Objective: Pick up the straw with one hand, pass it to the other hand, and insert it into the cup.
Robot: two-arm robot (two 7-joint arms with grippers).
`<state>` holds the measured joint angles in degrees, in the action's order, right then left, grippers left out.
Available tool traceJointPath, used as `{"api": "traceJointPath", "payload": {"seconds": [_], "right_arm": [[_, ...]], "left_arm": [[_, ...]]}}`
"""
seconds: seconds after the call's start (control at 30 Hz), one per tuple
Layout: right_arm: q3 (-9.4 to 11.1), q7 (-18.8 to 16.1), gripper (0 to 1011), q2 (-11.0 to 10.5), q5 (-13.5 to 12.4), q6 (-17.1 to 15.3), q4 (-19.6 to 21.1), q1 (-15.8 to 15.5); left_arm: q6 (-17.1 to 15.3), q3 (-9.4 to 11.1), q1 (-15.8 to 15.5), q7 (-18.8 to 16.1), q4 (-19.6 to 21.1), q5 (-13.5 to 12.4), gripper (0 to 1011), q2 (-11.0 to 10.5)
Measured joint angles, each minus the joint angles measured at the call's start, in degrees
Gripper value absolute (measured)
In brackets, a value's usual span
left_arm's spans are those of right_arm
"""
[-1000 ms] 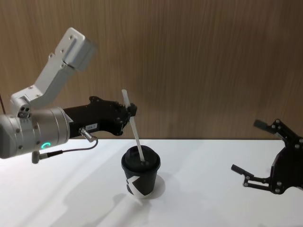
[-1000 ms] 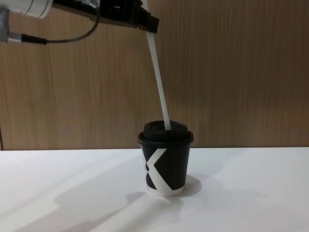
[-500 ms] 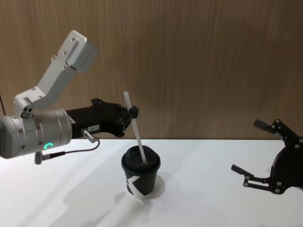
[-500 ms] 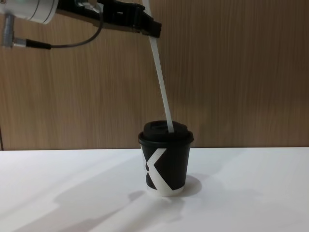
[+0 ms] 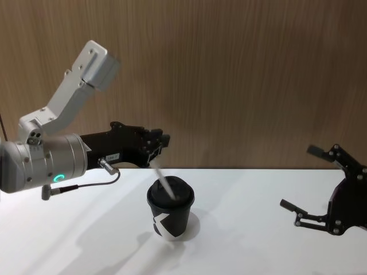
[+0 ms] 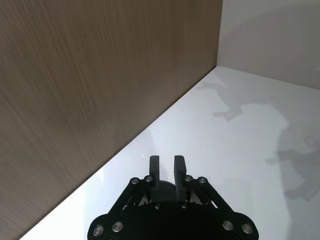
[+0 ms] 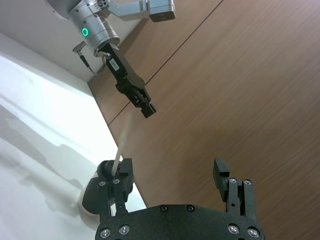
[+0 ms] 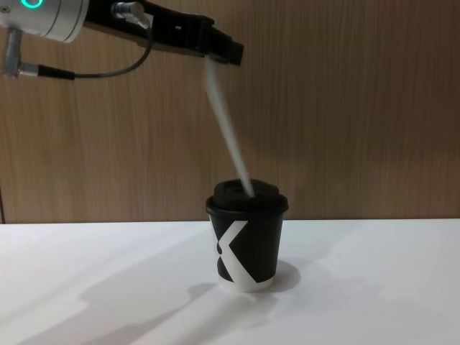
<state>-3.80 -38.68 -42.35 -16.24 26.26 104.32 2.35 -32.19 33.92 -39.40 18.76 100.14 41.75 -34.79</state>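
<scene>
Cup (image 8: 247, 241): small, black paper, black lid, white K-like mark, silvery base rim; upright on white table (image 8: 374, 287)

Straw (image 8: 228, 140): thin, white, blurred; lower end in cup's lid, leaning up and to robot's left of cup, top at left gripper's (image 8: 228, 54) tip

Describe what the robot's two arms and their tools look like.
The left arm has a silver-grey cylindrical wrist with a glowing green ring, a thin dark cable and a pale angular link behind it. Its matte black left tool is long and slim, with a small white label. The right tool is plain matte black, a blocky linkage with visible screws.
</scene>
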Motion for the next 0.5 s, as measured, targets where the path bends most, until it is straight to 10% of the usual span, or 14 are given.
{"api": "traceJointPath", "payload": {"seconds": [0.5], "right_arm": [[0.0, 0.0, 1001, 0.0, 0.0, 0.0, 0.0, 0.0]], "left_arm": [[-0.3, 0.27, -0.13, -0.21, -0.2, -0.41, 592, -0.08]]}}
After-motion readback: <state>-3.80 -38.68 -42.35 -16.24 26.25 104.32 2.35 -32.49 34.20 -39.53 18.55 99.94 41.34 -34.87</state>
